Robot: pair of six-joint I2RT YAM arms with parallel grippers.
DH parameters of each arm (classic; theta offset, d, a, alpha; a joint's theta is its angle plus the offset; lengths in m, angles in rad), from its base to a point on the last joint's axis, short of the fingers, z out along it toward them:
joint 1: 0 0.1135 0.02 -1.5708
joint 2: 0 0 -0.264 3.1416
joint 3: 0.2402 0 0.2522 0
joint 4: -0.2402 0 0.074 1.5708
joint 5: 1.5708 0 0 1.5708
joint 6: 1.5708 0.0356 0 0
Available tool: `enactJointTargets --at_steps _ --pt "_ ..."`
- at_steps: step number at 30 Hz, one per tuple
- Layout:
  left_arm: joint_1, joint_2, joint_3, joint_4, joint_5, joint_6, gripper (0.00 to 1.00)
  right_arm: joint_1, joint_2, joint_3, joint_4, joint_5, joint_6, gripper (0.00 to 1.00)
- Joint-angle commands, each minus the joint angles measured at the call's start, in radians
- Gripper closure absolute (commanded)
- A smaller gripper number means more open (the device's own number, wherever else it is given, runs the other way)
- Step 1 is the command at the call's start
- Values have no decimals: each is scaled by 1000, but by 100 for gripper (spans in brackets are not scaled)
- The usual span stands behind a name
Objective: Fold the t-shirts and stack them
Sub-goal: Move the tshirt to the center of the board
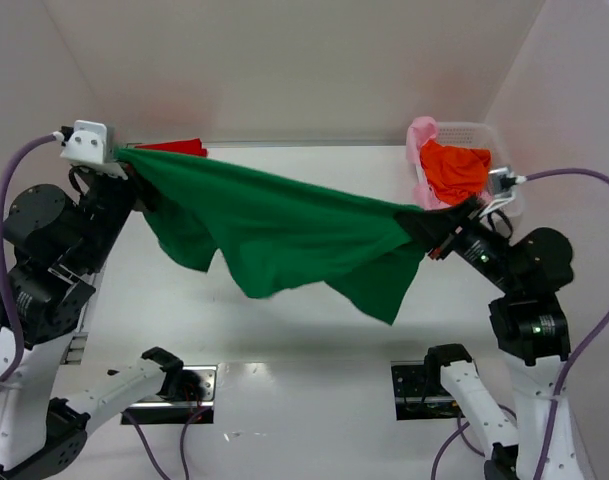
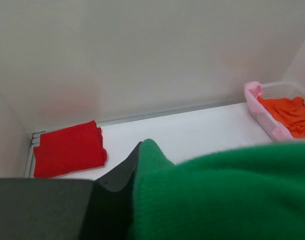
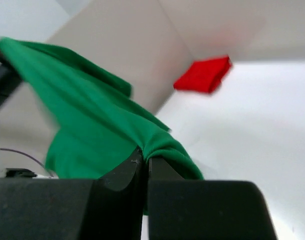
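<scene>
Above the white table (image 1: 314, 330) we see the dark green t-shirt (image 1: 284, 235) held up in the air, the largest thing in view. Its long axis runs side to side, from the far left corner across to the right side. The upper edge is pulled nearly straight and the rest hangs from it in loose folds toward the near edge; which end is neck and which is hem we cannot make out. Next in size is the white mesh basket (image 1: 489, 140) at the far right corner, which holds the orange t-shirt (image 1: 456, 170) bunched inside and the pale pink t-shirt (image 1: 421, 135) draped over its left rim. Smaller, the red t-shirt (image 2: 68, 149) lies folded flat on the table in the far left corner, close to the wall. The left claw (image 1: 127, 166) is closed on the left end of the green cloth; the cloth hides one finger in the wrist view, so we judge that pinch mostly from above. The right claw (image 3: 145, 161) has its jaws pressed together with the shirt's right end nipped between them.
</scene>
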Motion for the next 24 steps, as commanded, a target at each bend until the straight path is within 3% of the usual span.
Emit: enactJointTargets --at_steps 1,6,9,11,14,15,16,18,22,24 --pt "5 173 -113 53 -20 -25 100 -8 33 -276 -191 133 33 99" --pt "0 388 -191 80 80 -25 100 -8 42 -463 -233 251 19 94" --pt "-23 530 -181 80 80 3 98 -8 47 -476 -233 296 33 72" --pt "-28 639 -154 75 109 13 94 -8 56 -474 -197 309 63 40" --pt "-37 742 -135 75 121 23 87 -8 62 -467 -128 308 116 34" --pt "-37 784 -135 75 113 23 75 -8 62 -474 -116 308 116 33" --pt "-38 816 -129 75 111 23 71 -8 62 -476 -105 308 122 33" --pt "-38 861 -117 81 103 23 49 -8 62 -476 -102 348 117 25" --pt "-38 960 -84 85 76 -1 25 -8 124 -425 -85 360 70 24" --pt "-38 984 -73 85 -27 -29 15 -8 161 -389 -49 324 54 24"
